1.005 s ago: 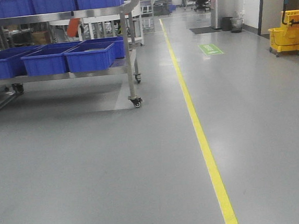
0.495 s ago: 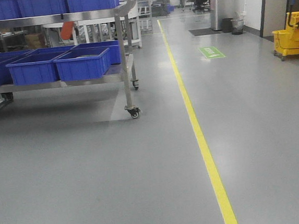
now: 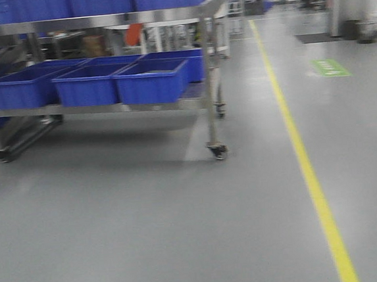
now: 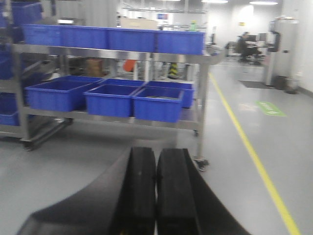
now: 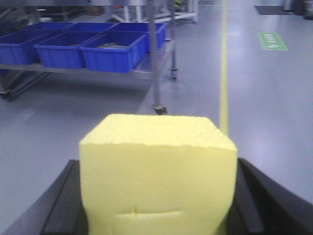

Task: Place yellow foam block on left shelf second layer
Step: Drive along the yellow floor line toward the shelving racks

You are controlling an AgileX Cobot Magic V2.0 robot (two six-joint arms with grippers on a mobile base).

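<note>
**Right gripper** (image 5: 157, 205): black fingers (image 5: 58, 205) stand on either side of the yellow foam block (image 5: 157, 166) and pinch it between them. Only their outer flanks show.
**Yellow foam block:** held in the right gripper, upright, top face level. It fills the lower half of the right wrist view. A short crease runs across the near face.
**Left gripper** (image 4: 156, 191): two black fingers (image 4: 139, 191) pressed together side by side, with nothing between them.
**Floor** (image 3: 118, 239): grey, glossy, lies beneath both grippers.
**Table** (image 3: 208, 73): steel, two tiers, on castors, ahead and to the left, well apart from both grippers. Near-corner castor (image 3: 217, 151) rests on the floor.
**Blue bins, lower tier** (image 3: 150, 81): open-topped, in a row touching or nearly so, with more behind.
**Blue bins, upper tier** (image 4: 112, 39): a row along the top.
**Orange-red item** (image 3: 133, 33): behind the table; kind cannot be told.
**Yellow floor line** (image 3: 306, 164): runs away to the right of the table.
**Green floor marking** (image 3: 331, 68): right of the line, farther off.
</note>
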